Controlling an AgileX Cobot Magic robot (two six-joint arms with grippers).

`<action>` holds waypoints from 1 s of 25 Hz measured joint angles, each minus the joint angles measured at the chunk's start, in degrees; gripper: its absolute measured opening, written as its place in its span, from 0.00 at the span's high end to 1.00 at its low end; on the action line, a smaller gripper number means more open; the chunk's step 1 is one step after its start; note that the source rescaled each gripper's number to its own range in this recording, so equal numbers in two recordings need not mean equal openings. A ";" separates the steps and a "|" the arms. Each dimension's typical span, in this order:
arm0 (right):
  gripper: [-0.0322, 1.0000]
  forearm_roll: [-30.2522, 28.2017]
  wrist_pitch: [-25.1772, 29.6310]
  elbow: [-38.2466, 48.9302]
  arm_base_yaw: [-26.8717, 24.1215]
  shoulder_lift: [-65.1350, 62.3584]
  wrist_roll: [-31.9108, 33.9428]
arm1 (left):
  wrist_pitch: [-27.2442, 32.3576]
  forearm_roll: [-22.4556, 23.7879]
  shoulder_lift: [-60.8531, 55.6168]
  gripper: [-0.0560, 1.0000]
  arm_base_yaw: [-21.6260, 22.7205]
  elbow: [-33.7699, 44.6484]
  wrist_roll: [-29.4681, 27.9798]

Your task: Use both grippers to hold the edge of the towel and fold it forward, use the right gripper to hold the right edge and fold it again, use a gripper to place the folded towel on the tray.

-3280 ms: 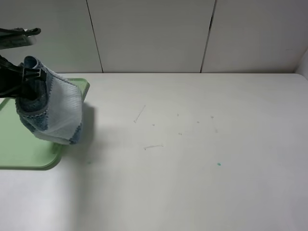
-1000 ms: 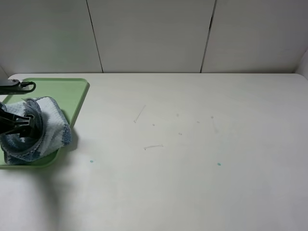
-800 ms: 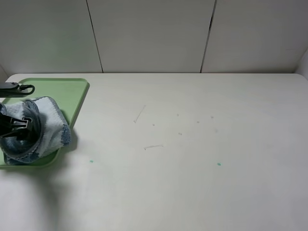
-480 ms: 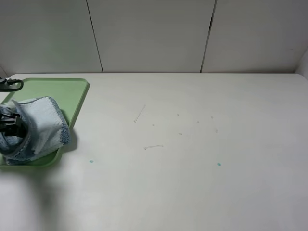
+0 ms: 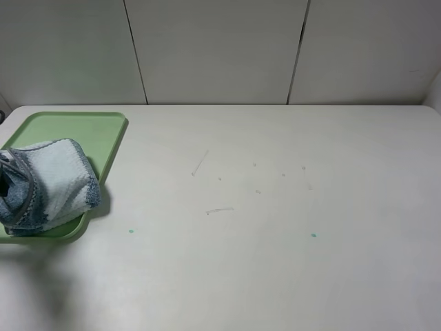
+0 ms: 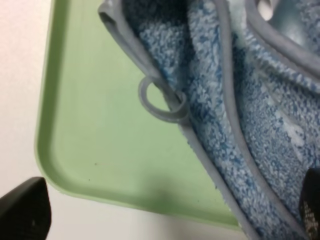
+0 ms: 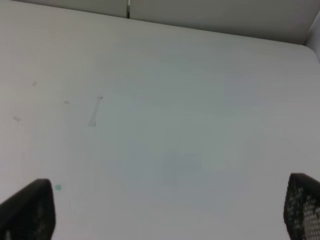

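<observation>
The left end effector (image 6: 165, 215), jaws wide and empty, should back straight off the folded towel (image 5: 52, 185) resting on the tray (image 5: 76, 131).

Exterior high view: the flat light-green plastic tray (image 5: 83, 131) and the folded blue-and-white striped terry towel (image 5: 52, 186) at the tabletop's left edge are cut off by the frame. Left wrist view: the towel's far layers are blurred. Both claws show fingertips only.

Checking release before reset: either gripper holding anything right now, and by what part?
Nothing held. Left gripper is open, with the folded towel lying on the tray. Right gripper is open over the bare table.
</observation>
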 joint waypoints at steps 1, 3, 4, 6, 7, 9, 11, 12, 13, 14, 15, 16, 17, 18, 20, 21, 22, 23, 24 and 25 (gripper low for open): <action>0.00 0.00 0.00 0.00 0.00 0.00 0.00 | 0.41 0.00 -0.53 0.00 0.00 -0.34 0.00; 0.00 0.00 0.00 0.00 0.00 0.00 0.00 | 1.25 0.00 -1.88 0.00 0.04 -0.86 0.00; 0.00 0.00 0.00 0.00 0.00 0.00 0.00 | 1.58 0.00 -2.78 0.00 0.11 -0.94 0.00; 0.00 0.00 0.00 0.00 0.00 0.00 0.00 | 2.64 0.00 -4.60 0.00 0.11 -1.10 -0.06; 0.00 0.00 0.00 0.00 0.00 0.00 0.00 | 3.38 0.00 -5.70 0.00 0.11 -1.10 -0.10; 0.00 0.00 0.00 0.00 0.00 0.00 0.00 | 5.07 0.00 -7.78 0.00 0.11 -1.10 -0.71; 0.00 0.00 0.00 0.00 0.00 0.00 0.00 | 7.10 0.00 -9.77 0.00 0.11 -1.10 -0.71; 0.00 0.00 0.00 0.00 0.00 0.00 0.00 | 8.22 0.00 -10.95 0.00 0.11 -1.10 -0.71; 0.00 0.00 0.00 0.00 0.00 0.00 0.00 | 9.22 -0.05 -11.98 0.00 0.11 -1.10 -0.71; 0.00 0.00 0.00 0.00 0.00 0.00 0.00 | 10.03 -0.19 -13.26 0.00 0.11 -1.10 -0.71; 0.00 0.00 0.00 0.00 0.00 0.00 0.00 | 10.72 -0.57 -14.64 0.00 0.11 -1.10 -0.71; 0.00 0.00 0.00 0.00 0.00 0.00 0.00 | 11.57 -1.00 -16.15 0.00 0.11 -1.10 -0.71; 0.00 0.00 0.00 0.00 0.00 0.00 0.00 | 12.39 -1.46 -17.46 0.00 0.11 -1.10 -0.71; 0.00 0.00 0.00 0.00 0.00 0.00 0.00 | 13.20 -1.68 -19.06 0.00 0.11 -1.10 -0.71; 0.00 0.00 0.00 0.00 0.00 0.00 0.00 | 14.81 -2.05 -22.10 0.00 0.11 -1.10 -0.71; 0.00 0.00 0.00 0.00 0.00 0.00 0.00 | 15.72 -2.11 -23.75 0.00 0.11 -1.10 -0.71; 0.00 0.00 0.00 0.00 0.00 0.00 0.00 | 16.47 -2.23 -25.45 0.00 0.11 -1.10 -0.71; 0.00 0.00 0.00 0.00 0.00 0.00 0.00 | 17.52 -2.49 -27.17 0.00 0.11 -1.10 -0.71; 0.00 0.00 0.00 0.00 0.00 0.00 0.00 | 18.52 -2.92 -28.58 0.00 0.11 -1.10 -0.71; 0.00 0.00 0.00 0.00 0.00 0.00 0.00 | 19.48 -3.29 -30.22 0.00 0.11 -1.10 -0.71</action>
